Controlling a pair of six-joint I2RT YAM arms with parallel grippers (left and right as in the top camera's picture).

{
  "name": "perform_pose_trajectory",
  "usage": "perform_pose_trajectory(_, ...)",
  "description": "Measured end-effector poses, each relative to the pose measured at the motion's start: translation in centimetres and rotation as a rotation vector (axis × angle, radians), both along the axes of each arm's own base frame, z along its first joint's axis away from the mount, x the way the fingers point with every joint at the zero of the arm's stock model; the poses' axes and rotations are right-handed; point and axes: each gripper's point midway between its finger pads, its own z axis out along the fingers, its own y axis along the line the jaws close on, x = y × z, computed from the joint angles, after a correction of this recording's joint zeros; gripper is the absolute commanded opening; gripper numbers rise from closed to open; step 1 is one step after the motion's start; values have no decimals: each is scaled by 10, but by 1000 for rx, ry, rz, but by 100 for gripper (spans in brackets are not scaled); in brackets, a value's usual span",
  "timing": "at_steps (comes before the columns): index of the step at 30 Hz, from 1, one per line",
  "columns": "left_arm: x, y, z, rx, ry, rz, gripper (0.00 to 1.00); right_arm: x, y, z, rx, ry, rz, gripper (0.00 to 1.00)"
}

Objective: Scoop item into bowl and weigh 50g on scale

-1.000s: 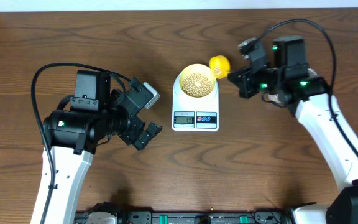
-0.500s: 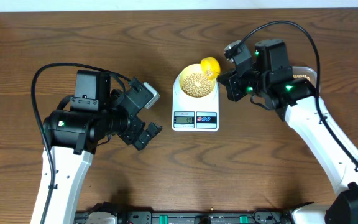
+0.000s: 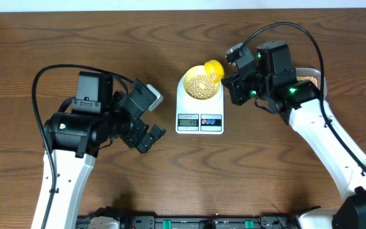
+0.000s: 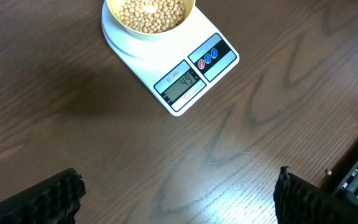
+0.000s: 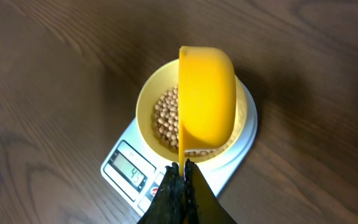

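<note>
Toward the bench's [image 3: 56, 38] far edge, the bowl [image 5: 143, 106] on the scale [image 4: 180, 84] holds many beans [image 5: 166, 118]. Right fingers [image 5: 171, 193] pinch the scoop [image 5: 207, 99] tipped over it; left fingers [image 4: 42, 199] spread, empty. Probably only topping-up remains.

Left fingers [image 4: 39, 200] apart, right fingers [image 5: 173, 194] pinched.

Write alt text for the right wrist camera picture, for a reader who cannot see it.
The right gripper, shut on the handle of a bright yellow scoop, holds it tipped sideways over a pale yellow bowl of beige beans. The bowl sits on a white digital kitchen scale on a dark wooden table.
</note>
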Motion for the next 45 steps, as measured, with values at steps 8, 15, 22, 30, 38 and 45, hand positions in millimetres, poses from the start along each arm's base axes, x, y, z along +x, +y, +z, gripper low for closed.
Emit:
perform_pose_trajectory(8,0,0,0,0,0,0,100,-1,2,-2,-11,-10,25,1)
perform_pose_trajectory(15,0,0,0,0,0,0,100,0,5,-2,-12,-20,36,1)
perform_pose_trajectory(22,0,0,0,0,0,0,100,4,7,-4,20,-6,25,1)
perform_pose_trajectory(30,0,0,0,0,0,0,100,18,-16,8,135,23,-23,1)
perform_pose_trajectory(38,0,0,0,0,0,0,100,25,-81,5,233,131,-160,1)
perform_pose_trajectory(45,0,0,0,0,0,0,100,6,-156,-20,149,264,-349,1)
